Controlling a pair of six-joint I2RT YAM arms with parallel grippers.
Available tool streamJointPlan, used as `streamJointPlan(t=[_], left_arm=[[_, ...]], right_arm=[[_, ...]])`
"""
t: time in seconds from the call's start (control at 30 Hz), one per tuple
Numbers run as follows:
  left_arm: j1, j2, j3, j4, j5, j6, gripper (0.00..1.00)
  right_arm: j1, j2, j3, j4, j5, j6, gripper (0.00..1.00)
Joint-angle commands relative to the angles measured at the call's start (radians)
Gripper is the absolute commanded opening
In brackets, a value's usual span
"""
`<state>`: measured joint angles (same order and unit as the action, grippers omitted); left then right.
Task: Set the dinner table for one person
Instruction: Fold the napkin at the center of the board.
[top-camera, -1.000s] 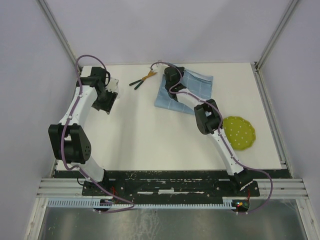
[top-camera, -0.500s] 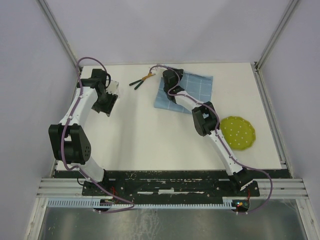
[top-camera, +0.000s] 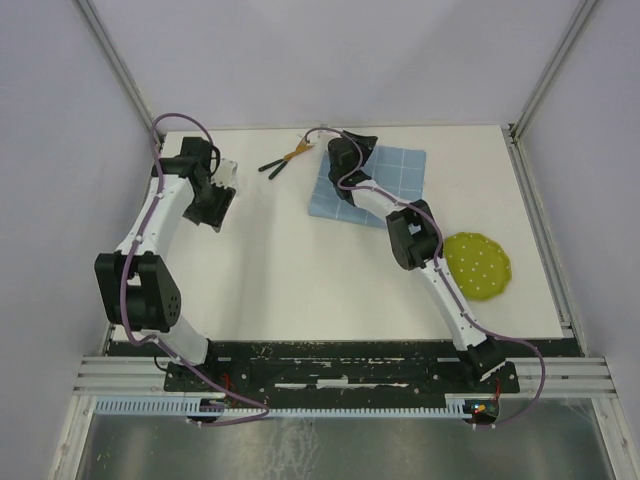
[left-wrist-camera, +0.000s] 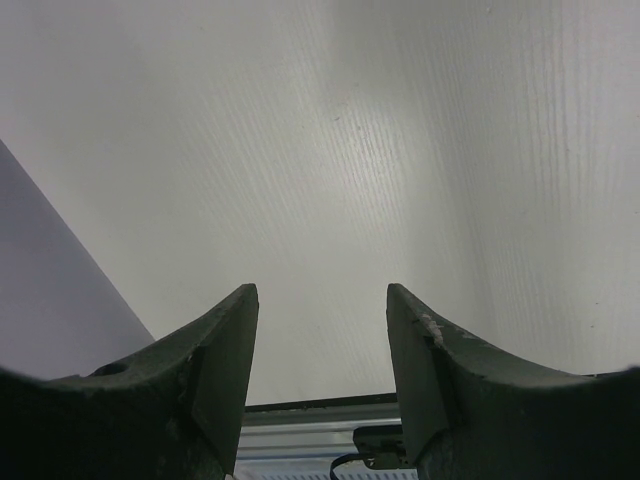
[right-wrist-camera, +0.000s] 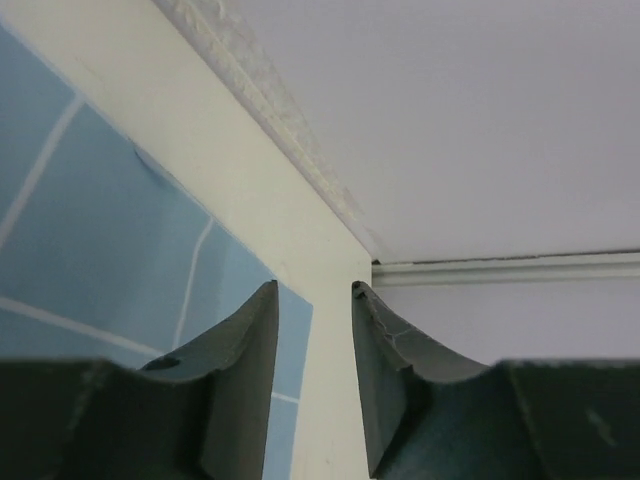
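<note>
Inventory from my station, current view.

1. Counter (top-camera: 300, 270): the large off-white, matte tabletop. It fills the floor of the enclosure, with both arm bases at its near edge. Most of its middle is bare. In the left wrist view its surface (left-wrist-camera: 400, 150) runs beneath the fingers.

2. Left gripper (top-camera: 211, 204): over the far left part of the counter, close to the left wall. On its own camera the left gripper (left-wrist-camera: 320, 295) has its jaws standing well apart. I see nothing between them, only plain counter below.

3. Right gripper (top-camera: 352, 150): reaching to the far middle of the counter, over the far left edge of the cloth. On its own camera the right gripper (right-wrist-camera: 313, 290) has its jaws parted by a moderate gap, and I see nothing held in them. Through the gap I see a strip of counter, with the far wall beyond.

4. Cloth (top-camera: 395, 170): light blue with a white grid, lying flat on the far middle of the counter. In the right wrist view the cloth (right-wrist-camera: 100, 230) lies to the left, under and beside the left finger.

5. Plate (top-camera: 480, 265): yellow-green with pale dots, on the right side of the counter, just beside the right arm's forearm.

6. Utensils (top-camera: 285, 160): a small bunch, dark-handled with a gold-coloured part, lying left of the cloth near the far edge. I cannot tell which pieces they are.

7. Pale translucent item (top-camera: 228, 170): just beside the left wrist. I cannot identify it.
</note>
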<state>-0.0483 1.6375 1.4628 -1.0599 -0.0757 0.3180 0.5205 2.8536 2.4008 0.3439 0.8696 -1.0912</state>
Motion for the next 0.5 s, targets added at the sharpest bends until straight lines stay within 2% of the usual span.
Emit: streamJointPlan(t=[0.0, 0.07, 0.1, 0.13, 0.2, 0.33, 0.47], left_arm=[[-0.006, -0.066, 0.042, 0.018, 0.012, -0.028, 0.61], [-0.007, -0.066, 0.061, 0.021, 0.014, -0.027, 0.61], [-0.007, -0.064, 0.075, 0.023, 0.019, -0.027, 0.61], [-0.008, -0.064, 0.086, 0.025, 0.029, -0.027, 0.61], [-0.007, -0.065, 0.092, 0.039, 0.055, -0.028, 0.61], [-0.012, -0.076, 0.050, 0.112, 0.065, -0.019, 0.61], [-0.027, -0.057, 0.037, 0.155, 0.073, -0.018, 0.61]], right_arm=[[-0.016, -0.327, -0.155, -0.221, 0.059, 0.193, 0.33], [-0.017, -0.483, -0.251, -0.524, -0.054, 0.437, 0.10], [-0.020, -0.549, -0.270, -0.677, -0.126, 0.558, 0.03], [-0.022, -0.598, -0.278, -0.801, -0.211, 0.655, 0.02], [-0.021, -0.667, -0.303, -0.978, -0.351, 0.744, 0.01], [-0.026, -0.704, -0.341, -1.105, -0.397, 0.733, 0.01], [-0.036, -0.668, -0.271, -1.242, -0.430, 0.755, 0.02]])
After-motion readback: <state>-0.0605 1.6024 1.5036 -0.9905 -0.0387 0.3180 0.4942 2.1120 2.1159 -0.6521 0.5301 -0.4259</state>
